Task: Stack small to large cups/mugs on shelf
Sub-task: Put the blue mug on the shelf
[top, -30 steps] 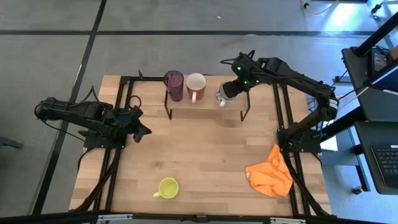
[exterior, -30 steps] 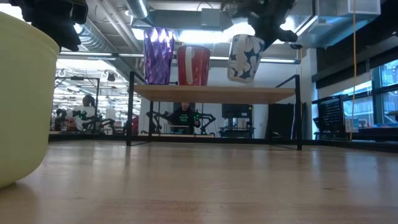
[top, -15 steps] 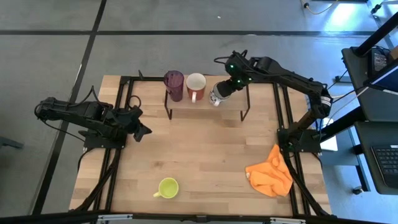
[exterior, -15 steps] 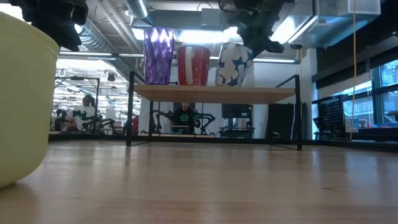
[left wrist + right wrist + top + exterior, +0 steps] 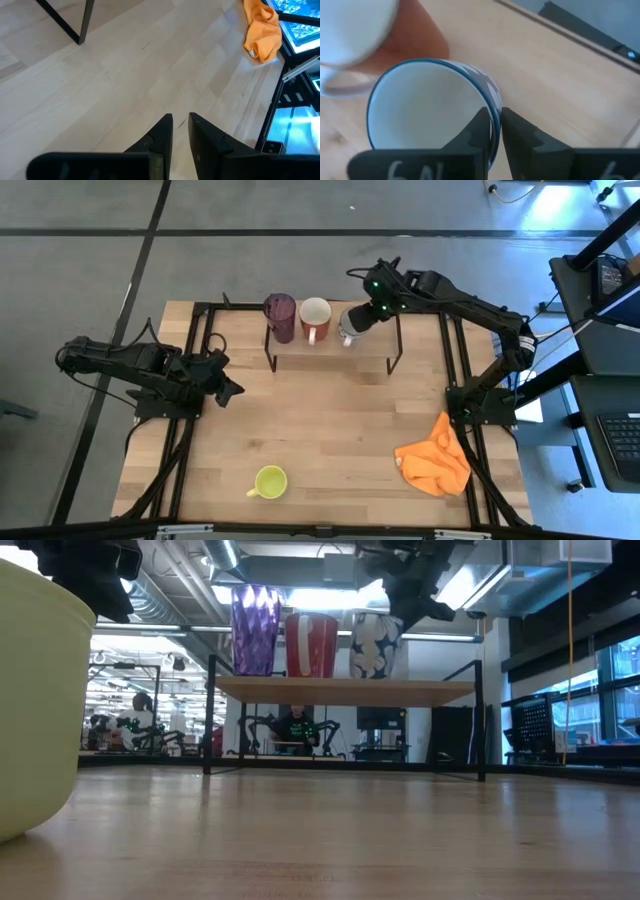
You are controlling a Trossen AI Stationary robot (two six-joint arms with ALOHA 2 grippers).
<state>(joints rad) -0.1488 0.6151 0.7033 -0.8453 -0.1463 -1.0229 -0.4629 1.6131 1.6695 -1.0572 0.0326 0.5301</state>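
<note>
The shelf (image 5: 372, 350) stands at the table's far side. On it, from left to right, stand the dark purple tumbler (image 5: 256, 630), the reddish-brown mug (image 5: 312, 645) and the white patterned mug (image 5: 377, 645). All three are upright on their bases. My right gripper (image 5: 495, 124) is above the patterned mug, shut on it. The yellow-green mug (image 5: 269, 481) stands on the table near the front edge. My left gripper (image 5: 180, 119) hovers over the table's left side, slightly open and with nothing between its fingers. My right gripper has the patterned mug's blue rim (image 5: 493, 107) between its two fingers, one finger (image 5: 479, 131) inside the mug and the other outside. The fingers slant down onto it from the table's right. The mug stands upright with its base on the shelf, close beside the reddish-brown mug.
An orange cloth (image 5: 434, 462) lies crumpled near the table's right front. The shelf's black legs (image 5: 268, 358) stand on the table. The right part of the shelf board is bare.
My right gripper has carried the patterned mug toward the table's left and a little down. The mug was tilted and clear of the shelf; now it is upright with its base on the board beside the reddish-brown mug.
</note>
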